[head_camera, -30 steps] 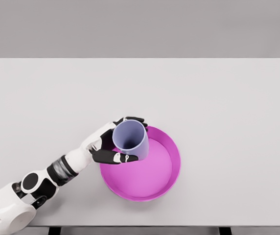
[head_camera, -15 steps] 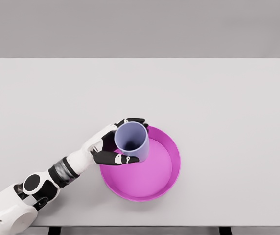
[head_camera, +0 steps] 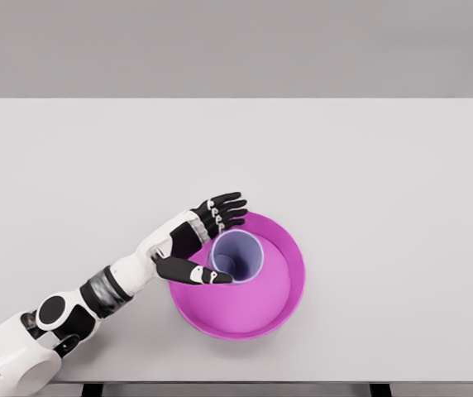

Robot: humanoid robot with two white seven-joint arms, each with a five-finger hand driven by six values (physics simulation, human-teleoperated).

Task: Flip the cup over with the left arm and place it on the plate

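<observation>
We see a pale lavender cup (head_camera: 236, 255), a plain cylinder without a handle, standing upright on the magenta plate (head_camera: 282, 302) with its open mouth facing up and its long axis vertical. It sits near the plate's middle, a little toward the far side. The plate rests on a white table (head_camera: 369, 165), near its front edge and midway between left and right, before a grey wall. Our left hand (head_camera: 193, 242) is beside the cup, fingers spread apart, thumb just at the cup's wall, gripping nothing.
</observation>
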